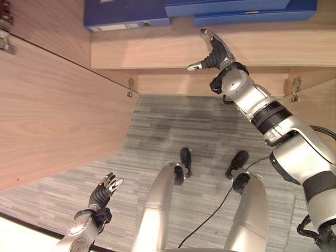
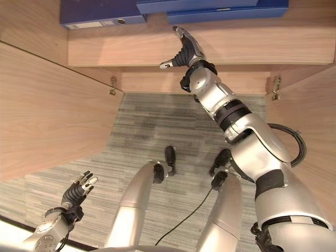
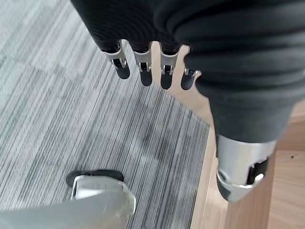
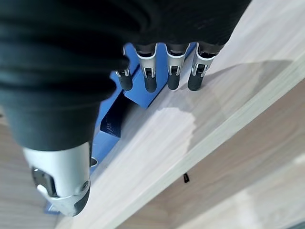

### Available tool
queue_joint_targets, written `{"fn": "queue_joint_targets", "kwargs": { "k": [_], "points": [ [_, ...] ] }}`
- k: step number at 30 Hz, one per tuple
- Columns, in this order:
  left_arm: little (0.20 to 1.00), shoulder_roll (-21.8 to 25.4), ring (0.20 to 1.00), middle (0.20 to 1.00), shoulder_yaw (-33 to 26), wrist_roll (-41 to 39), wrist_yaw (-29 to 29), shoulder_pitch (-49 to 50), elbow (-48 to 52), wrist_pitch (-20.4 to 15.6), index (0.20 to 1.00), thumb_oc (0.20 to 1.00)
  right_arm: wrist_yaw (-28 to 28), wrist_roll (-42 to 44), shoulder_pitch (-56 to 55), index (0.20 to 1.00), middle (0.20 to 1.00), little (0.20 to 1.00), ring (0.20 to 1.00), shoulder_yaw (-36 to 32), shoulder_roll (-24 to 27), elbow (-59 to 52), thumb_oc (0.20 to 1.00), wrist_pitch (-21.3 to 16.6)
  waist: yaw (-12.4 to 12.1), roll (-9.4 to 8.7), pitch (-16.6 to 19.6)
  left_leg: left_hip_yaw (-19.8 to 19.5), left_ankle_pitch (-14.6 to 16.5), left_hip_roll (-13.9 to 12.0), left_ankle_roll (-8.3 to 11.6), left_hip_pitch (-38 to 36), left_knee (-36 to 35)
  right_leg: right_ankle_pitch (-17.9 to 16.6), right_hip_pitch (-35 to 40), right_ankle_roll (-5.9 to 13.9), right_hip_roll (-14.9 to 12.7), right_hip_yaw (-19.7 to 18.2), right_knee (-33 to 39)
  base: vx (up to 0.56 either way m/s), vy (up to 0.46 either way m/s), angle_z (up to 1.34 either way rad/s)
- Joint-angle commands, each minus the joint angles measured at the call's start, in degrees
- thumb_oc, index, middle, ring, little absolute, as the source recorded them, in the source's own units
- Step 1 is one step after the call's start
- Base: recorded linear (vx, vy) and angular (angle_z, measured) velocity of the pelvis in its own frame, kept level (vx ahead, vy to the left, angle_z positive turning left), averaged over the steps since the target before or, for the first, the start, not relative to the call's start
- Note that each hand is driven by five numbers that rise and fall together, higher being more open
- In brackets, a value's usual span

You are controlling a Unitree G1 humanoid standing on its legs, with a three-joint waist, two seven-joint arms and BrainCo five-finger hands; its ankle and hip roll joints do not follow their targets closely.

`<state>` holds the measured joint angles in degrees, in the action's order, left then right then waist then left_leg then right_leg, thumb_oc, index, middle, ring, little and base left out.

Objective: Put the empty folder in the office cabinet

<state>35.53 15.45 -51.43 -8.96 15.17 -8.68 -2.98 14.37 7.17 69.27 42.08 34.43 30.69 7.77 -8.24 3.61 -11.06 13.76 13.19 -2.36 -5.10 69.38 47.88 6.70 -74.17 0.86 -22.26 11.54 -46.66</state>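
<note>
No text, number or sign can be read anywhere. The blue folder [image 1: 127, 14] at eleven o'clock on the cabinet shelf [image 1: 157, 50] carries a pale spine label, its print too small to make out.

Right arm stretched up toward 12 o'clock, right robot hand [image 1: 214, 52] with fingers straight, thumb splayed toward 9 o'clock, holding nothing. Left arm low at 7 o'clock, left robot hand [image 1: 103, 192] lowered, fingers relaxed and spread, empty.
</note>
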Motion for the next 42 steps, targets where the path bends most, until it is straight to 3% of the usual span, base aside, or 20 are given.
{"fn": "queue_joint_targets", "kwargs": {
  "k": [1,6,20,25,42],
  "points": [
    [1.0,0.52,1.0,1.0,-2.91,-1.33,-1.05,2.9,3.14,-1.51,1.0,1.0,1.22,-4.8,2.74,1.0,1.0,1.0,1.0,-3.24,5.51,-6.52,1.0,-2.1,-1.52,0.73,-4.27,-3.34,-1.98,0.3,1.81,1.32,-7.08,5.85,3.17,2.71,-1.36,-3.55,-2.13,0.0,-0.011,-0.06],
    [1.0,0.5,1.0,1.0,-3.04,-1.22,-0.96,3.48,4.04,-1.85,1.0,1.0,1.13,-6.27,-1.79,1.0,1.0,1.0,1.0,-5.86,10.05,-13.6,1.0,-2.0,-0.72,0.44,-4.6,-3.45,-1.92,0.0,1.84,1.42,-6.82,5.86,2.94,2.81,-1.29,-3.58,-2.3,0.0,-0.014,-0.02],
    [1.0,-0.84,1.0,1.0,-3.44,-1.32,-1.35,4.33,3.23,-2.34,1.0,1.0,9.86,-3.07,-6.12,1.0,1.0,1.0,1.0,-17.46,11.89,-9.37,1.0,-3.2,0.64,0.18,-3.94,-3.43,-1.38,-0.18,1.51,1.62,-6.59,6.03,2.63,2.89,-0.78,-3.74,-2.72,0.0,0.0,0.0],
    [1.0,-0.81,1.0,1.0,-3.72,-0.8,-0.98,4.47,2.91,-2.63,1.0,1.0,13.89,-1.62,-3.77,1.0,1.0,1.0,1.0,-20.67,13.52,-2.6,1.0,-3.66,0.78,0.21,-3.37,-3.51,-0.85,-0.16,1.36,1.73,-5.96,6.18,2.46,2.85,-0.51,-4.04,-3.27,0.0,0.0,0.0],
    [1.0,-0.08,1.0,1.0,-2.72,0.0,0.86,3.25,0.59,-2.87,1.0,1.0,13.49,-3.4,-8.85,1.0,1.0,1.0,1.0,-23.57,11.85,-3.79,1.0,-4.18,1.09,0.4,0.17,-3.92,0.28,-0.3,1.06,-0.63,-4.92,6.91,4.7,2.95,-0.93,-4.35,-4.16,0.0,-0.001,0.0]
  ]
}}
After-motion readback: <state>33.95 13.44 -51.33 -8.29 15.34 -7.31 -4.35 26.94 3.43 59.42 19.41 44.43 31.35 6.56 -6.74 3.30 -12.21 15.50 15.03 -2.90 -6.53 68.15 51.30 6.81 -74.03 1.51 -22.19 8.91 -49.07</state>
